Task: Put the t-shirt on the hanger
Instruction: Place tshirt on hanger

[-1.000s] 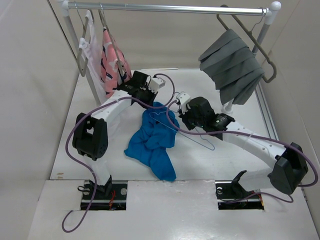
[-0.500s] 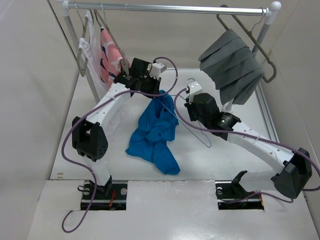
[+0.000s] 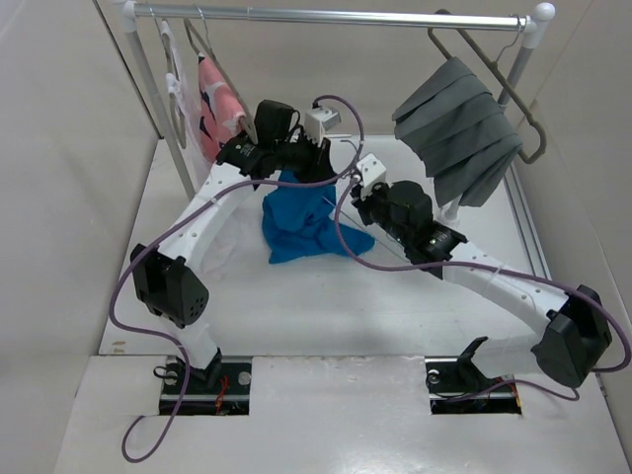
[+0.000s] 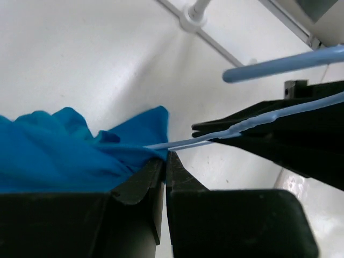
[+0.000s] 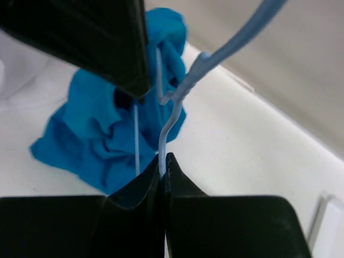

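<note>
The bright blue t-shirt (image 3: 296, 222) hangs bunched from my left gripper (image 3: 301, 176), its lower folds resting on the white table. In the left wrist view the left gripper (image 4: 165, 156) is shut, with the t-shirt (image 4: 59, 156) pinched at its tips. The light-blue wire hanger (image 4: 258, 119) crosses just above those tips. My right gripper (image 3: 354, 202) sits just right of the shirt. In the right wrist view the right gripper (image 5: 163, 161) is shut on the hanger (image 5: 172, 115) below its hook, and the t-shirt (image 5: 97, 129) lies behind the wire. In the top view the hanger shows only as a thin line.
A clothes rack (image 3: 336, 16) spans the back of the table. A pink patterned garment (image 3: 217, 109) and a white one hang at its left. A pleated grey cloth (image 3: 459, 128) hangs on a grey-brown hanger at its right. A rack foot (image 4: 192, 13) stands close behind.
Both grippers have moved back toward the rack and upward. The t-shirt has been pulled up off the table into a tighter bunch, and the hanger went with the right gripper.
</note>
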